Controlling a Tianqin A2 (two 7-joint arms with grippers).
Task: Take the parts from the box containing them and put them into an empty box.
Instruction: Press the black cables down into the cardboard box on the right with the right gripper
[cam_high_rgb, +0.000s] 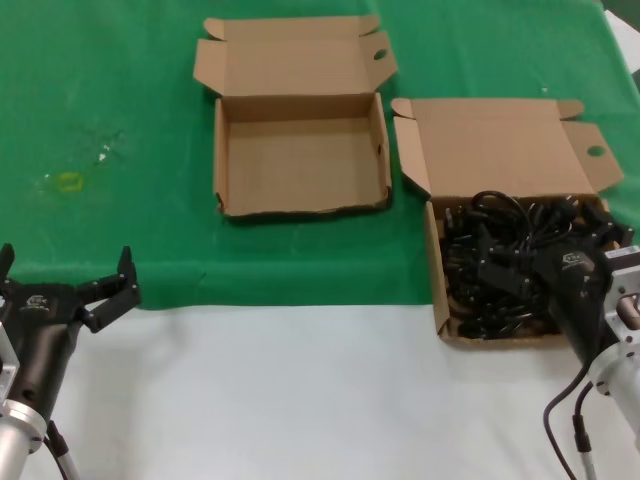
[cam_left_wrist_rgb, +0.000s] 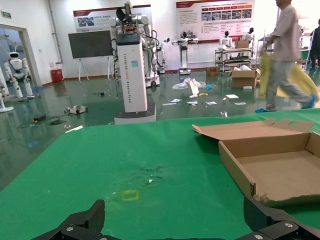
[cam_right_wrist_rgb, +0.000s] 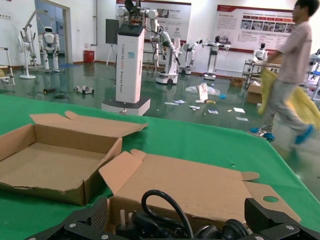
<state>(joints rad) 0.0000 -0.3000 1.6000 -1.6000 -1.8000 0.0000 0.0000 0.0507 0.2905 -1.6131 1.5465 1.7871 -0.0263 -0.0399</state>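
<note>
The box of parts (cam_high_rgb: 437, 285) stands at the right, its tall plain lid (cam_high_rgb: 500, 140) folded back. It holds a tangle of black cords and plugs (cam_high_rgb: 485, 270). My right gripper (cam_high_rgb: 540, 258) is low over this tangle, open; in the right wrist view (cam_right_wrist_rgb: 177, 220) a black cord loop (cam_right_wrist_rgb: 165, 200) and plugs lie between its spread fingers, with the lid (cam_right_wrist_rgb: 200, 182) behind. The empty box (cam_high_rgb: 300, 150) sits at the middle back, and also shows in the right wrist view (cam_right_wrist_rgb: 50, 167) and the left wrist view (cam_left_wrist_rgb: 280, 165). My left gripper (cam_high_rgb: 65, 268) is parked at the near left, open and empty.
A green cloth (cam_high_rgb: 100, 100) covers the far half of the table; the near half is white (cam_high_rgb: 300, 390). A small yellow mark (cam_high_rgb: 70, 182) lies on the cloth at the left. Beyond the table are a hall floor, robots and a walking person (cam_right_wrist_rgb: 295, 65).
</note>
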